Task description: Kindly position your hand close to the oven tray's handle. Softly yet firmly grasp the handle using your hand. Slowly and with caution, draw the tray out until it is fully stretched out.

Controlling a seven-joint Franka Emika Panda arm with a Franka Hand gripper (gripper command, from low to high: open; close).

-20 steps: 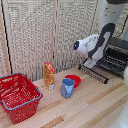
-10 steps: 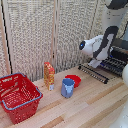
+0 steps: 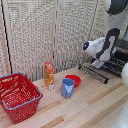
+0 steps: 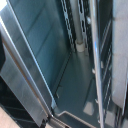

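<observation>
One sweep across the exterior view for you, from its left to its right:

- On the view's far left you've got a red basket (image 3: pixel 19 95) sitting on the wooden worktop (image 3: pixel 90 107).
- Next along, an orange carton (image 3: pixel 49 75) stands upright, just beside a blue cup (image 3: pixel 67 87), and a red bowl (image 3: pixel 74 80) sits right behind that cup.
- Right of those, the oven tray (image 3: pixel 100 71) lies out over the worktop, its slats dark, with the handle (image 3: pixel 92 73) running along its front edge as a thin bar.
- Above the tray, your white arm (image 3: pixel 102 47) leans in; the hand is hidden behind it, so you cannot tell how the jaws stand.
- At the view's right edge, the oven (image 3: pixel 119 59) shows only in part.
- From the wrist view you're looking into a dark teal metal interior with wire rack rails (image 4: pixel 97 55); neither finger shows there, and the picture is blurred.
</observation>
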